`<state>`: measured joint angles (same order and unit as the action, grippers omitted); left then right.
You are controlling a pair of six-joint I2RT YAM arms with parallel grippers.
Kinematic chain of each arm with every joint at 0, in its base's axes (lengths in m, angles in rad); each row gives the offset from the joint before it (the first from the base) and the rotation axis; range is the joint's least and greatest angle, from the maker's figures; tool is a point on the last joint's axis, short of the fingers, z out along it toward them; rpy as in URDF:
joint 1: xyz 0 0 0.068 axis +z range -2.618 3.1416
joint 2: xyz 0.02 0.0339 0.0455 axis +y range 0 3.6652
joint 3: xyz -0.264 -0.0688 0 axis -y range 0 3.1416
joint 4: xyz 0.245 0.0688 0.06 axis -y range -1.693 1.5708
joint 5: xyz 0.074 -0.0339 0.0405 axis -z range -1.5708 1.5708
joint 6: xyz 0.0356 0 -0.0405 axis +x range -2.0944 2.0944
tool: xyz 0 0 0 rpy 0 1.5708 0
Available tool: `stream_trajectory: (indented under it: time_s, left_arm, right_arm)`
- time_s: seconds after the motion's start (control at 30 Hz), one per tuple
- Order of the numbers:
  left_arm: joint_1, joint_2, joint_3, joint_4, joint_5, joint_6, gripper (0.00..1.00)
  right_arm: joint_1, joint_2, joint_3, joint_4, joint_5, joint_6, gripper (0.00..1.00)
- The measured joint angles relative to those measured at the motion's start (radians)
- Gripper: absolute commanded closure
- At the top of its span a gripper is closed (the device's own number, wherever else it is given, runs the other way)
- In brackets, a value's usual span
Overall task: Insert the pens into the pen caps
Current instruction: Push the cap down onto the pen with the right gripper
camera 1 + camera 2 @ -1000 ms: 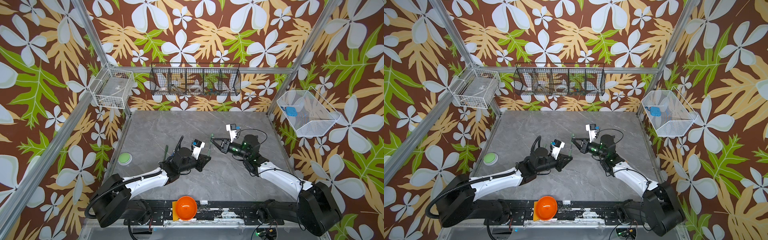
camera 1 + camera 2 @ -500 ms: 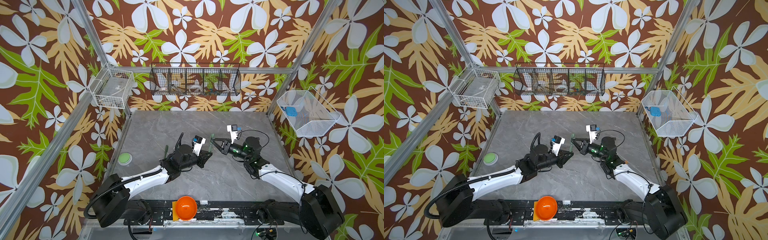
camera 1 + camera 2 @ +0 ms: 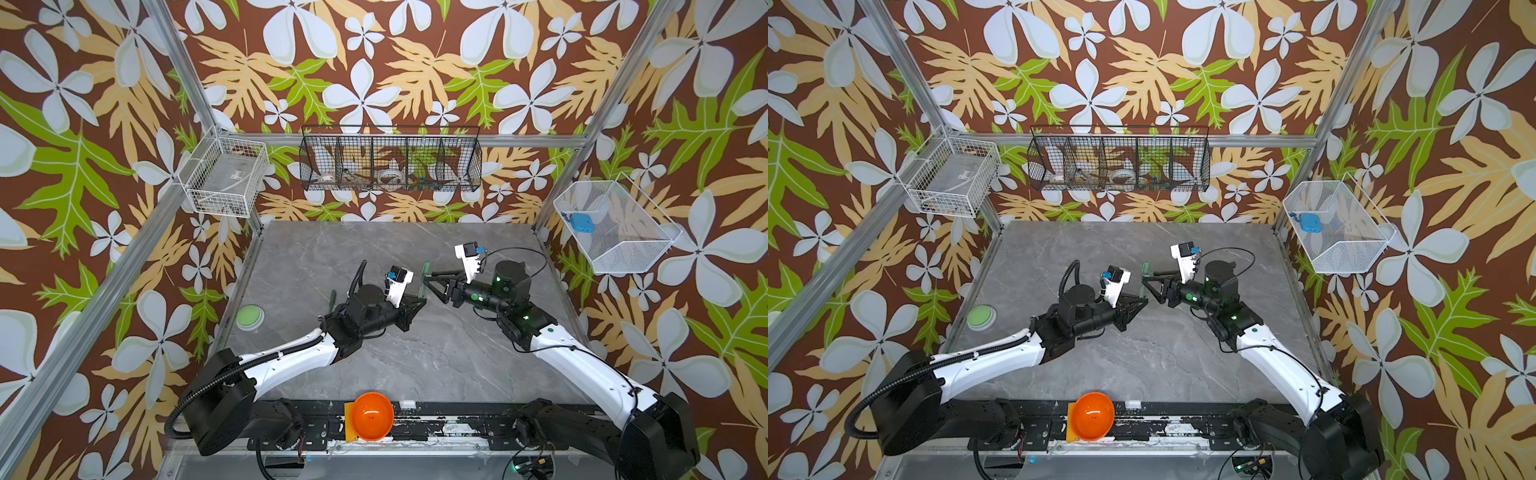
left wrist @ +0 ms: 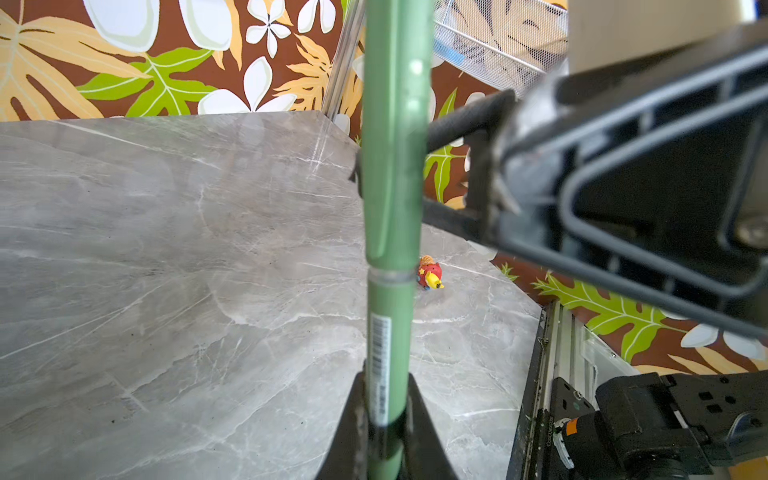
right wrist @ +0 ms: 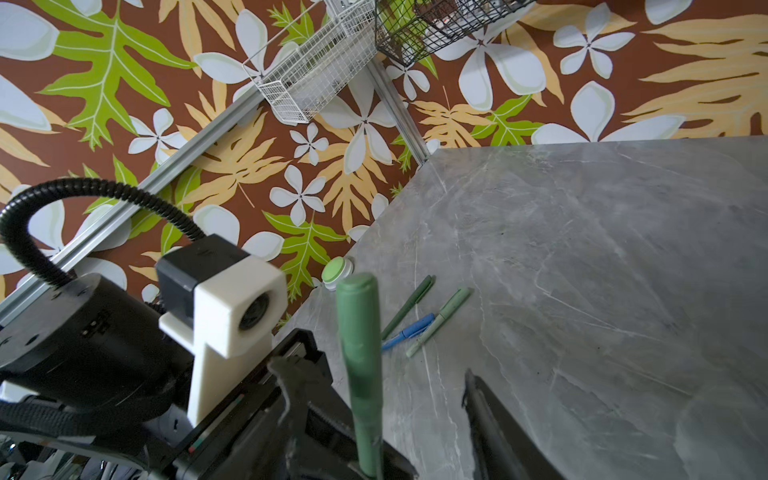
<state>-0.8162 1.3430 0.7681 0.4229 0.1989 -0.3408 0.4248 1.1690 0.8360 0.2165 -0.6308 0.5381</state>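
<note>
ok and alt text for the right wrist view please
A capped green pen stands upright in the foreground, its lower end clamped in the left gripper. Beyond it a dark green pen, a blue pen and a pale green pen lie together on the grey table near a green button.

The left arm (image 3: 291, 363) and right arm (image 3: 582, 361) match: white shells and black joints. The left pincer (image 3: 422, 301) and right pincer (image 3: 428, 277) have black open-frame fingers (image 5: 482, 415). Behind each sits a round black drum (image 3: 371, 293). Above each, a white bracket (image 5: 224, 316) carries a black camera (image 3: 400, 275). A ribbed black hose (image 3: 195, 390) runs along the left arm.
</note>
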Motion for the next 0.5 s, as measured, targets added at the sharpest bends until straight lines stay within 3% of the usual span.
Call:
stream_trajectory:
  time_s: [0.33,0.5]
  left_arm:
    - [0.0,-0.003,-0.01,-0.008,-0.008,0.013,1.0]
    - [0.0,-0.003,-0.018,-0.008,-0.008,0.014,1.0]
  right_arm:
    - [-0.005,0.114,0.125,-0.023,-0.087,-0.023,0.47]
    - [-0.004,0.127,0.132,-0.026,-0.113,-0.022,0.6]
